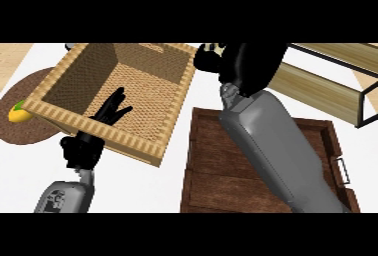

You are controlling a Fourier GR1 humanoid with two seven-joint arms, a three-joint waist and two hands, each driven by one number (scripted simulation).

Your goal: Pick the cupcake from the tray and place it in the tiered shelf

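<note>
Now right hand (pixel 240 65) curled near tiered shelf (pixel 332 85); cupcake hidden; left hand (pixel 111 112) spread.

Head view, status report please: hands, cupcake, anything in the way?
Left hand open, resting over wicker basket. Right hand curled beyond wooden tray, near tiered shelf. Cupcake not visible.

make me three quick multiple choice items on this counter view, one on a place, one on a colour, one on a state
1. Where is the right hand?
A. past the tray's far edge, near the tiered shelf
B. inside the wicker basket
C. over the round mat

2. What colour is the tray?
A. white
B. dark brown
C. green

3. How are the left hand's fingers?
A. curled round a cup
B. straight, open
C. pinching a spoon

Answers: 1 A, it sits between the wicker basket and tiered shelf; 2 B, dark wood planks; 3 B, its fingers point up, holding nothing.
</note>
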